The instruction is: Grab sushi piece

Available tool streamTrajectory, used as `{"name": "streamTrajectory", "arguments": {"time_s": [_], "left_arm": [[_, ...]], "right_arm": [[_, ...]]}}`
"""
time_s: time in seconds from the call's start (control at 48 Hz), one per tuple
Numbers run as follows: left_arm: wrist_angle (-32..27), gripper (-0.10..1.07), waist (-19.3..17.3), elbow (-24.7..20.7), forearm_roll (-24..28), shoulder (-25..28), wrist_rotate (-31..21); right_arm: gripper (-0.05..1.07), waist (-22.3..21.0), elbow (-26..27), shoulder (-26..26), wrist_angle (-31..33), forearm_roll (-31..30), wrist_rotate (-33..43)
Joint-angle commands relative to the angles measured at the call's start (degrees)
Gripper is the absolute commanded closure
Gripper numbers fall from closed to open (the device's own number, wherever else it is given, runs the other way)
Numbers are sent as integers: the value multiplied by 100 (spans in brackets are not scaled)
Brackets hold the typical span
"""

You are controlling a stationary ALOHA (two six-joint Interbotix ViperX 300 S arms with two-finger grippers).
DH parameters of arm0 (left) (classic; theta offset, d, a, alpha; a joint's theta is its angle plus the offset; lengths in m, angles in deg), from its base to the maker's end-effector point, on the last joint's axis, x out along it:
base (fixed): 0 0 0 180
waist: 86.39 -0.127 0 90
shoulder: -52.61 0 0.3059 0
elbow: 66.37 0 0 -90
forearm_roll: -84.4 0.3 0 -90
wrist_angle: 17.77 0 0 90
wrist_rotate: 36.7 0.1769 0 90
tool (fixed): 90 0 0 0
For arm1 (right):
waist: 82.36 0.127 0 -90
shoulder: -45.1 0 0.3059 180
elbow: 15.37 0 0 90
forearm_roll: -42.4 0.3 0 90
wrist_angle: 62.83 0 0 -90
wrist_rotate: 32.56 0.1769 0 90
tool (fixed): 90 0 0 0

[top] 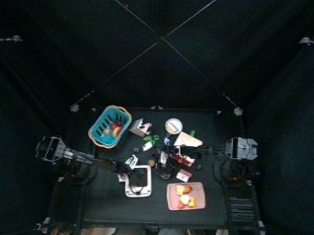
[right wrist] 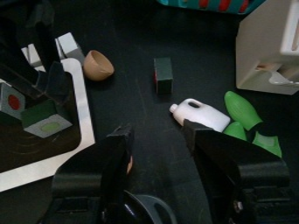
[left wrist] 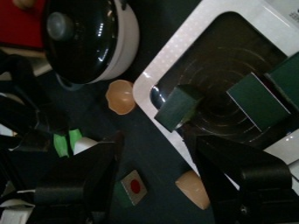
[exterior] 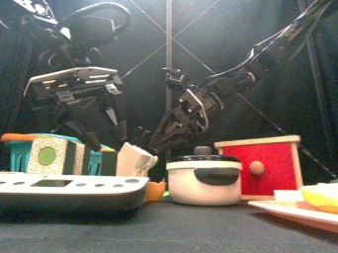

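Black table (top: 110, 207) was cluttered. Left gripper (left wrist: 152, 175) hung jaws wide apart, empty, over white toy stove holding sushi pieces (left wrist: 260, 94). Right gripper (right wrist: 163, 157) also spread, empty, near milk bottle (right wrist: 194, 112).

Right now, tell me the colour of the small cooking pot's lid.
Black: the pot is white with a black lid. The front view shows it best.

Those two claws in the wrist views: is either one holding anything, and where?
Neither. The left end effector and the right end effector are both open and empty.
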Motion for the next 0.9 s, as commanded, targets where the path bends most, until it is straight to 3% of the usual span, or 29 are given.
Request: {"name": "streamTrajectory", "arguments": {"time_s": [0.0, 0.208, 0.375, 0.875], "left_arm": [[-185, 7, 9, -299, -554, 0, 519], [-272, 7, -105, -448, -1389, 158, 1696], [-281, 7, -211, -562, -1749, 378, 2294], [-193, 12, -519, -615, -1942, 580, 2909]], "right_arm": [[19, -26, 123, -123, -18, 9, 9], [19, -26, 114, -123, -18, 9, 9], [19, -26, 132, -123, -18, 9, 9], [19, -26, 141, -105, -18, 9, 9]]}}
